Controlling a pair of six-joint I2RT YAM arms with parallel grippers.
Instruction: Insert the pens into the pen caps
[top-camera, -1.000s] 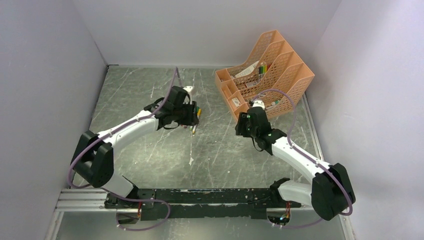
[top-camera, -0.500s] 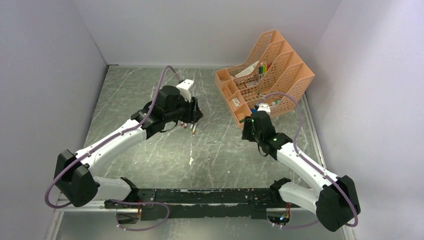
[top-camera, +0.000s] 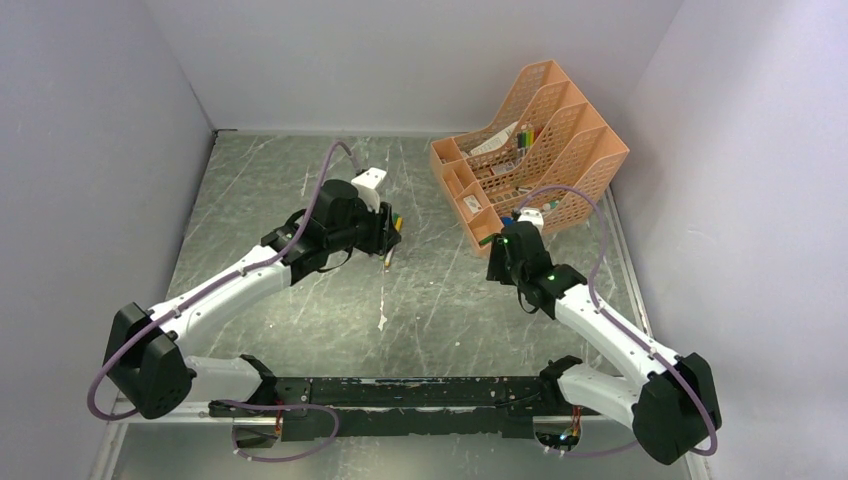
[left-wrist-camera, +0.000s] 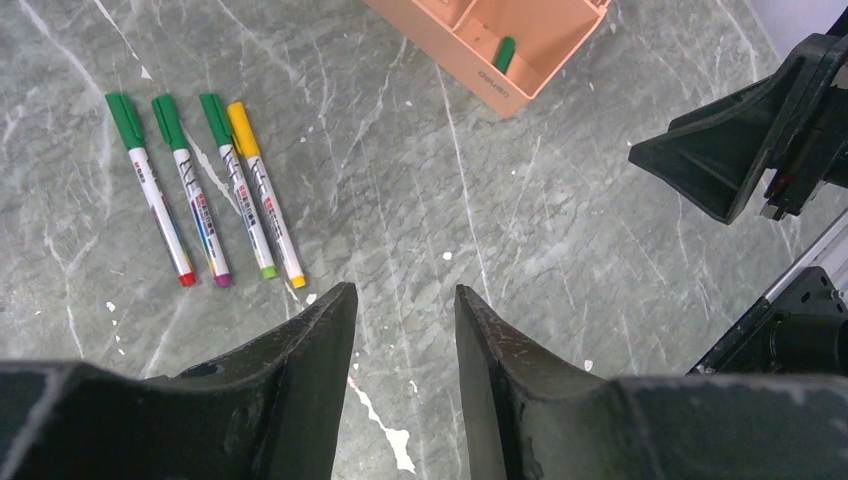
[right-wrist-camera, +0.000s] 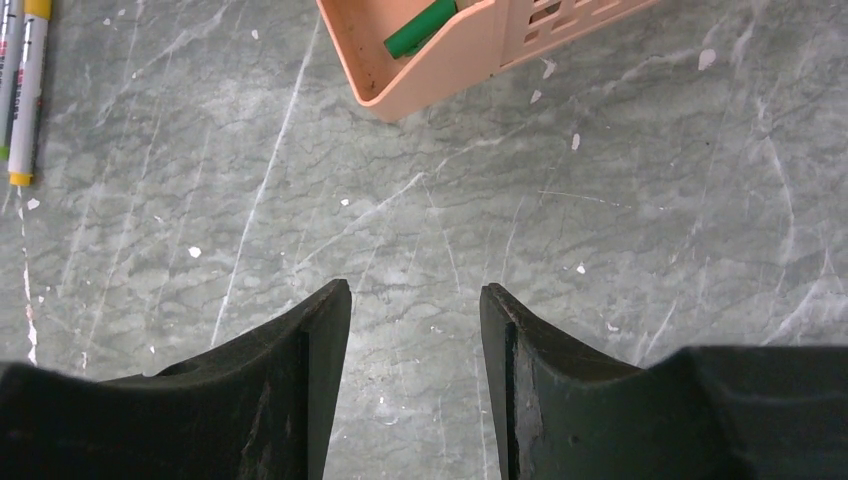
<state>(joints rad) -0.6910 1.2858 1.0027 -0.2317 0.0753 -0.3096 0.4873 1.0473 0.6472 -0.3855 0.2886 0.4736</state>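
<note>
Left end effector (left-wrist-camera: 400, 340): two dark fingers apart, nothing between them, raised over bare worktop (left-wrist-camera: 560, 220); right end effector (right-wrist-camera: 415, 340): fingers likewise apart and empty, above the worktop just short of the organiser's near corner.

Pens (left-wrist-camera: 193, 192): four, white-bodied, lying flat side by side in a slightly slanted row on the worktop, ahead and to the left in the left wrist view; three carry green caps and the fourth a yellow cap at the far ends; near ends coloured red, purple, green and orange in that order; neighbours close together, whether touching cannot be told.

Pen cap (right-wrist-camera: 420, 27): one loose green cap, lying in the low front compartment of the orange organiser (right-wrist-camera: 440, 75), against its wall.

Organiser: latticed, stepped tiers, standing at the far right of the worktop; contents of the upper tiers too small to tell.
</note>
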